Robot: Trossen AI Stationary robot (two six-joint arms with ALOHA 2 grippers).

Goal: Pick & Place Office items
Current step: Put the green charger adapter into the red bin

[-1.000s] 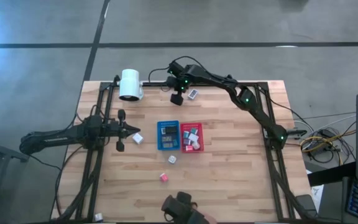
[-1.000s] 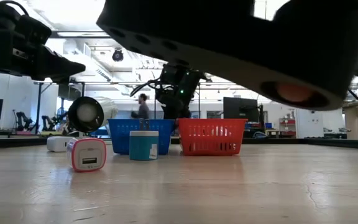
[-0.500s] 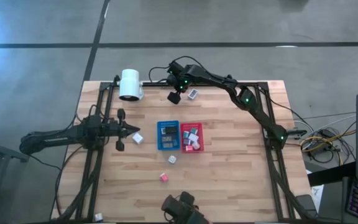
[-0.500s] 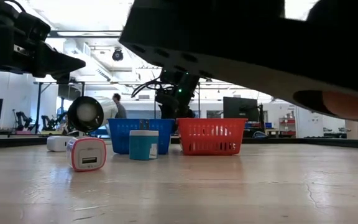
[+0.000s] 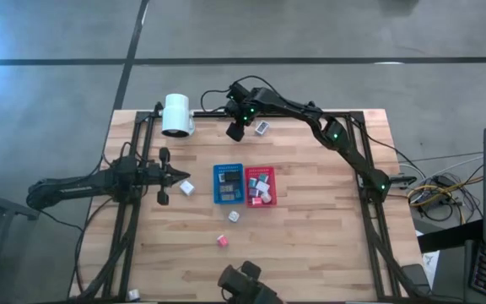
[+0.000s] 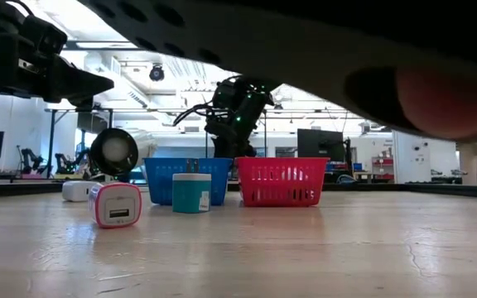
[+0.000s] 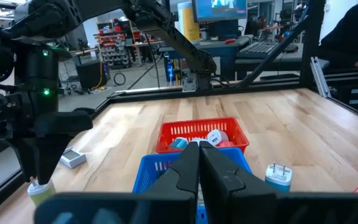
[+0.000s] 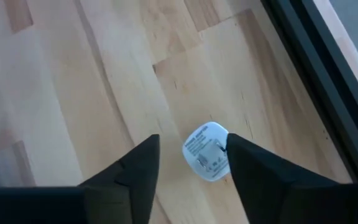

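1. Office items: several already in blue tray point(image 5: 227, 184) and red tray point(image 5: 261, 187) mid-worktop; pink cube point(image 5: 222, 241), white cube point(image 5: 234, 216) loose nearer.
2. Right gripper point(image 8: 188, 163) at far edge, jaws spread around white charger point(image 8: 206, 152).
3. Left gripper point(image 5: 175, 175) idle left, jaws pressed together.

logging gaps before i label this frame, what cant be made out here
- High view: the items in the blue tray and red tray are too small to tell apart.
- Low view: a dark blurred shape close to the lens hides the top right; the tray walls hide what lies inside.
- Right wrist view: the print on the white charger between the right claw fingers is too small to read; contact unclear.
- Left wrist view: the left claw hides much of the blue tray.
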